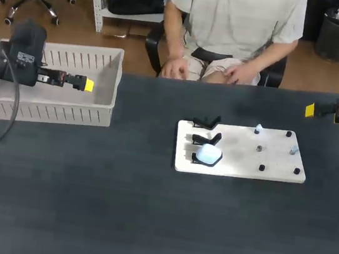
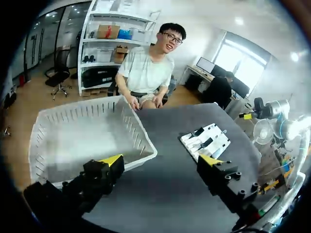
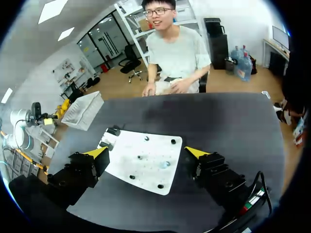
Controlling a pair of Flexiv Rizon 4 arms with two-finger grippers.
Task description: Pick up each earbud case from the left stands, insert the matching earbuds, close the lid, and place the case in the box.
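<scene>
A white board [image 1: 241, 155] lies mid-table. Black stands [image 1: 207, 130] line its left side. The nearest stand carries a pale blue-white earbud case [image 1: 208, 154], and the two stands behind it are bare. Small earbuds [image 1: 258, 129] and dark pegs sit on the board's right half. My left gripper [image 1: 84, 83] hangs open over the white basket [image 1: 52, 107], far left of the board, holding nothing. My right gripper [image 1: 311, 110] is open and empty at the far right, beyond the board's back corner. In the right wrist view its gripper [image 3: 146, 153] hovers off to the right of the board [image 3: 126, 145].
The slotted basket [image 2: 82, 136] fills the back left of the table. From the left wrist, the board [image 2: 206, 141] lies ahead of the open left gripper [image 2: 162, 160]. Dark tabletop [image 1: 143, 224] stretches across the whole front.
</scene>
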